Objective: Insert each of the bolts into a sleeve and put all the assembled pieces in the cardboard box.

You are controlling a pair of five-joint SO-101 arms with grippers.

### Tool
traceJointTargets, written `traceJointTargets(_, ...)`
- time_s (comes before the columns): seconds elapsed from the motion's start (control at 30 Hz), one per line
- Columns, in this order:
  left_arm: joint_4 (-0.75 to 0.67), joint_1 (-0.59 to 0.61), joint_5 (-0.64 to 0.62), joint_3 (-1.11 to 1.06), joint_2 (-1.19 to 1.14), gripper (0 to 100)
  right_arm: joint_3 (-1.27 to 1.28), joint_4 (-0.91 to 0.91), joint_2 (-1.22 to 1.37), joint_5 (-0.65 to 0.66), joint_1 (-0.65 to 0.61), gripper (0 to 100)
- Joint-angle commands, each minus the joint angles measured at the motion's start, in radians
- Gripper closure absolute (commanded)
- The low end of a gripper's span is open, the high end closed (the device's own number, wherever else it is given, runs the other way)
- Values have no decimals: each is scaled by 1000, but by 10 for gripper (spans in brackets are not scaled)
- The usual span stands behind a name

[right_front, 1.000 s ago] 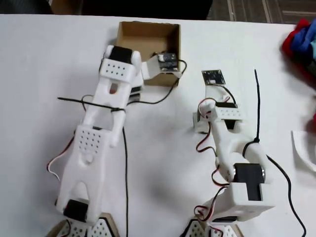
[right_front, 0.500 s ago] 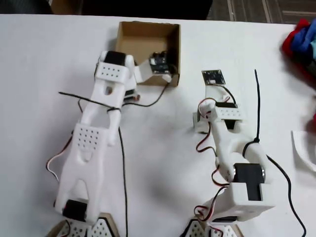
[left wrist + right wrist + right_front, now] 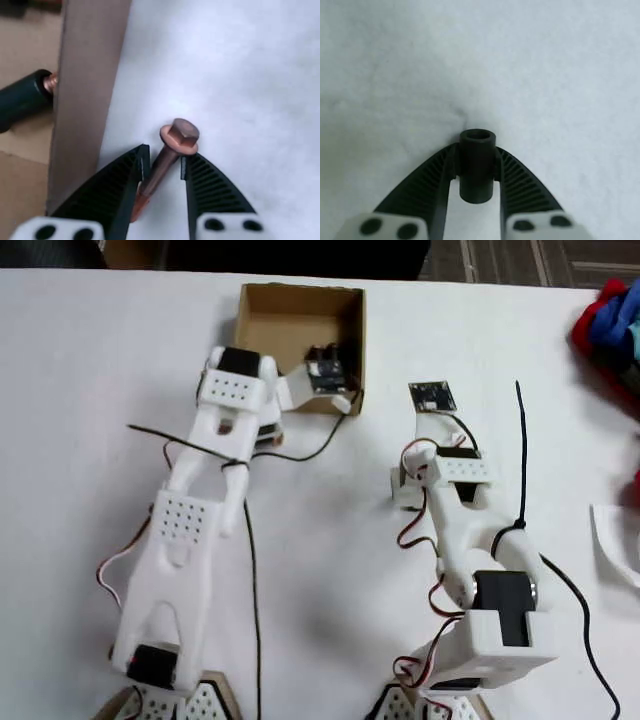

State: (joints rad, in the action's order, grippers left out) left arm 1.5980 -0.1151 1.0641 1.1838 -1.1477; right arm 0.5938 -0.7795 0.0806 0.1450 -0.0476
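The left gripper (image 3: pixel 165 157) is clamped on the shank of a copper bolt (image 3: pixel 172 145), its hex head poking out past the black fingertips (image 3: pixel 142 152), over the white table (image 3: pixel 240 75) just outside one wall of the cardboard box (image 3: pixel 85 90). On the other side of that wall, on the box floor, lies an assembled piece (image 3: pixel 25 102): a black sleeve with a copper bolt end showing at its mouth, close against the wall. From above, the left arm (image 3: pixel 200 510) stretches from the near edge towards the far side of the table, its wrist over the near left corner of the box (image 3: pixel 300 300). The right arm (image 3: pixel 470 540) is folded to the right of the box, apart from it. The right gripper (image 3: pixel 477 160) grips a black sleeve (image 3: pixel 477 165) between its ribbed fingers (image 3: pixel 435 175), the sleeve's open end turned away from the wrist, above bare table. Black cables (image 3: pixel 250 570) trail across the table beside both arms, and a bundle of red and blue cloth (image 3: pixel 610 315) lies at the far right edge.
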Motion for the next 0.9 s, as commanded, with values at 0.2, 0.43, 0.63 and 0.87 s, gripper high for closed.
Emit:
traceJointTargets(0.2,20,-101,6,10,0,872,-29,15,-51,-5,5,974)
traceJointTargets(0.43,101,-101,-3,15,-51,966,-29,15,-51,-5,5,974)
traceJointTargets(0.63,135,-94,-124,53,-38,976,-29,15,-53,-5,7,974)
traceJointTargets(0.87,187,-32,-399,274,41,976,-29,15,-56,-12,10,974)
